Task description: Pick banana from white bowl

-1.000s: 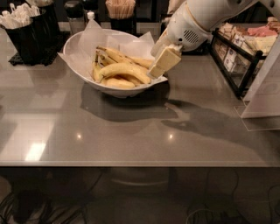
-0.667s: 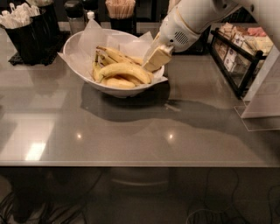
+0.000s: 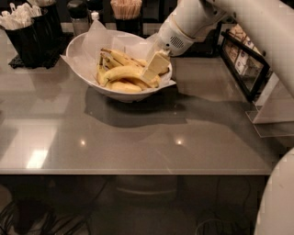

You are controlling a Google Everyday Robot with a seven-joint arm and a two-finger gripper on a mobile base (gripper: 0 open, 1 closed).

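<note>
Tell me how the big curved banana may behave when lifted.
The banana, under the gripper at the white bowl's right side, is probably stiff yet bruisable. Its curve may let it rock. Neighbouring bananas could shift.

The glossy grey worktop (image 3: 138, 147) carries a white bowl (image 3: 120, 95) toward its back. Left of the bowl, black cutlery holders (image 3: 34, 39) stand on a dark mat (image 3: 18, 63). Behind the bowl are a dark-capped shaker (image 3: 78, 16) and a holder of pale sticks (image 3: 126, 10). Right of the bowl sits a black rack (image 3: 243, 64). The hand (image 3: 155, 68) hangs over the bowl's right side.
</note>
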